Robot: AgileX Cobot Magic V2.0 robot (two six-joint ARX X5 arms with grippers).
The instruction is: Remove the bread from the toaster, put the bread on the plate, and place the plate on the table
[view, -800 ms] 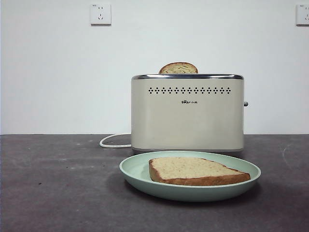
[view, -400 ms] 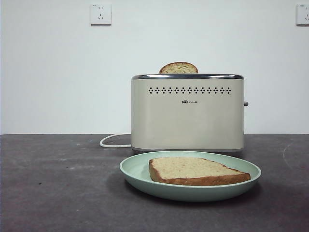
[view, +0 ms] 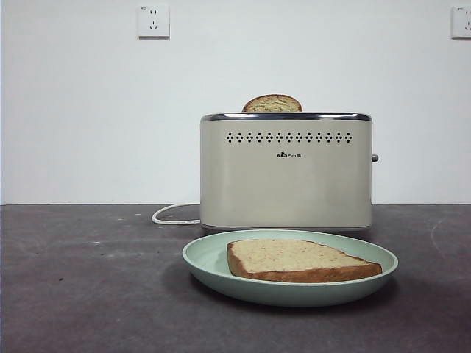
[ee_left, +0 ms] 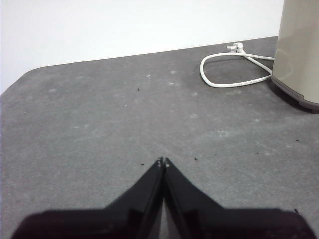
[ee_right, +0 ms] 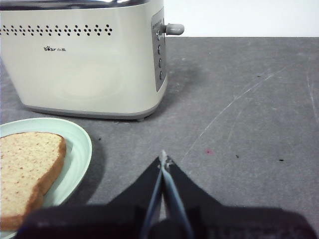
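The bread (view: 298, 259) lies flat on the pale green plate (view: 202, 259), which rests on the dark table (view: 88, 294) in front of the cream toaster (view: 285, 173). The right wrist view shows the same bread (ee_right: 25, 172) on the plate (ee_right: 77, 154) beside the toaster (ee_right: 84, 59). My right gripper (ee_right: 162, 160) is shut and holds nothing, low over the table to the plate's right. My left gripper (ee_left: 162, 162) is shut too, over bare table to the left of the toaster (ee_left: 301, 50). Neither arm shows in the front view.
A second slice (view: 272, 104) with a narrower dome sticks up from the toaster's slot. The toaster's white cord (view: 174, 215) loops on the table at its left and appears as a cord (ee_left: 234, 69) ahead of the left gripper. Two wall sockets (view: 153, 21) sit high behind.
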